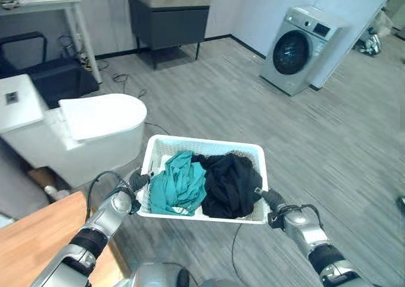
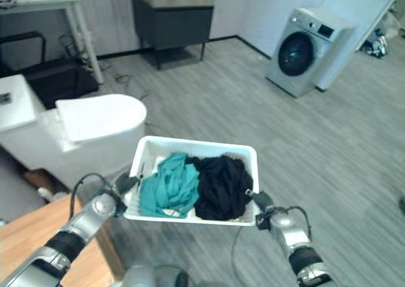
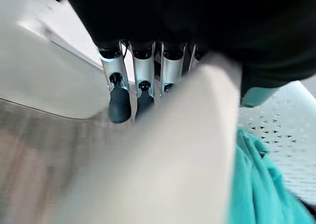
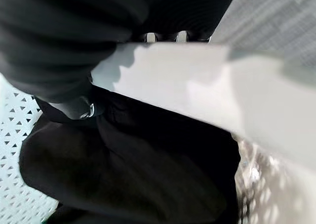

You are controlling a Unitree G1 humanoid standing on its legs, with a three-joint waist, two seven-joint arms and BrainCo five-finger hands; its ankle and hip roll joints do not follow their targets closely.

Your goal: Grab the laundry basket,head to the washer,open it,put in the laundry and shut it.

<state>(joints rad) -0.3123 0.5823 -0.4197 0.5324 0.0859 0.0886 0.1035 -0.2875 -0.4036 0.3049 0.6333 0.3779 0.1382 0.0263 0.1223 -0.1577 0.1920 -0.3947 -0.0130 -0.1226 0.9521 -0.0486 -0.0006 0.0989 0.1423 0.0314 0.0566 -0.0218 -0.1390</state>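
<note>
White perforated plastic: the laundry basket [image 1: 205,149] is held off the floor between the two hands, well short of the washer [image 1: 299,48], which stands beside the far wall with its round door shut. Inside the basket, a teal garment [image 1: 179,182] lies at the robot's left and a black garment [image 1: 229,184] at its right, the two touching in the middle.

Left hand [image 1: 138,180]: arm reaches forward from the lower left, forearm angled up toward the basket's left short rim, dark cover against that rim. Its wrist view shows the fingers [image 3: 118,93] hooked down over the outer side of the rim, dark tips pointing at the floor, with the thumb on the inner side near the teal garment; so the hand clamps the rim.

Right hand [image 1: 271,200]: arm reaches in from the lower right, wrist meeting the basket's right short rim near its near corner. Its wrist view shows the rim crossing the hand, silver finger bases just past the rim on the outside, and the thumb [image 4: 74,107] pressed against the black garment inside; the hand grips that rim.

The head views add the room: a white toilet [image 1: 79,132] left of the basket, a dark vanity cabinet [image 1: 168,21] beyond it, and a wooden tabletop [image 1: 38,242] corner under the left arm.
</note>
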